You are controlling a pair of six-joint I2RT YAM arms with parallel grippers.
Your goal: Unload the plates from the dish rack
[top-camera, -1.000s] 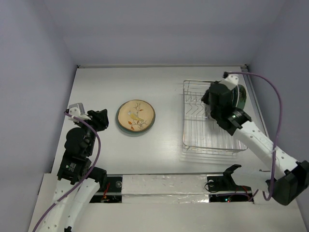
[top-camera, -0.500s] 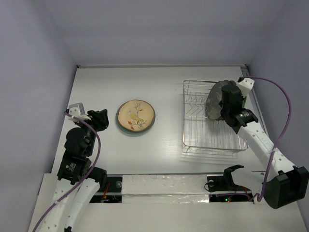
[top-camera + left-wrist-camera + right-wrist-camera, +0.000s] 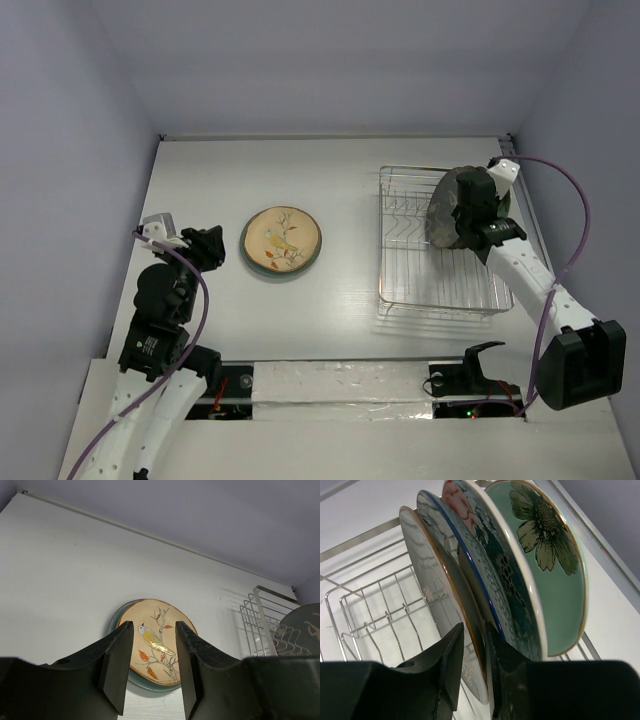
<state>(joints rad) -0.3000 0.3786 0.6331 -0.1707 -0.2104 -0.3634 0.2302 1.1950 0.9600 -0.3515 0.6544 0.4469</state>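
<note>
The grey plate (image 3: 437,595) stands on edge at the front of the row in the dish rack (image 3: 410,270), at the rack's far right. It now has the right tool (image 3: 473,629) astride its lower rim, one black finger on each side. A second ago that arm hung over the plates and hid them. It has since swung toward the rack's right edge, its fingers have parted, and the plate's round face shows from above. Whether the fingers already pinch the rim or only bracket it, I cannot tell. The plate looks set to be the next one out, though it still sits among the tines. It is dull stone-grey with a thin orange-brown edge. Behind it stand two patterned plates (image 3: 490,565) and a glossy teal plate (image 3: 555,580) with a dark flower. The rack is thin bright wire with a grid base. A cream bird plate (image 3: 281,241) already lies flat on the white table (image 3: 200,180), unmoved. The left tool (image 3: 154,627) waits beside it, fingers apart and empty.
</note>
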